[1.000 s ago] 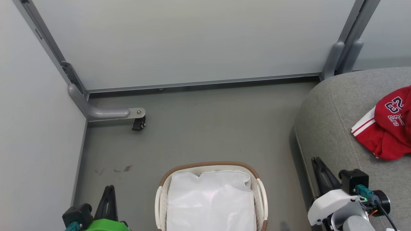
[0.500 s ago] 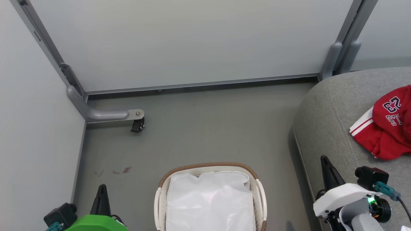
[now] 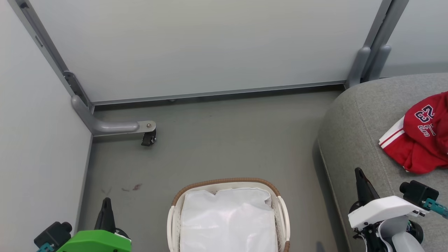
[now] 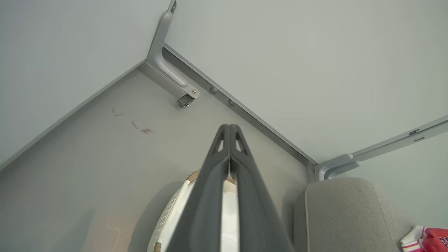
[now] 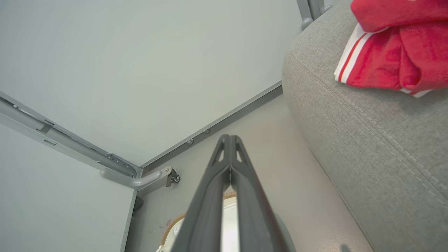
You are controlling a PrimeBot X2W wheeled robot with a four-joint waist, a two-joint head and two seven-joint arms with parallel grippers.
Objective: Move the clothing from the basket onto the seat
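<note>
While clothing (image 3: 420, 147) lies on seat (image 3: 353, 133); head view reads 23 (right wrist: stripes)

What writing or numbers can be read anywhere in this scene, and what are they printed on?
"23": a navy-and-white number, seen upside down from the head view, on the red clothing lying on the grey seat.
Lettering beside the number, same garment: partly hidden by folds and cut off, so it cannot be read.

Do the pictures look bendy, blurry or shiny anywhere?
Head view: soft even light, sharp; the liner of the basket glares white. Left wrist view: the wide lens splays the walls, and the left gripper looms big. Right wrist view: same splay; the seat shows crisp stitches.
</note>
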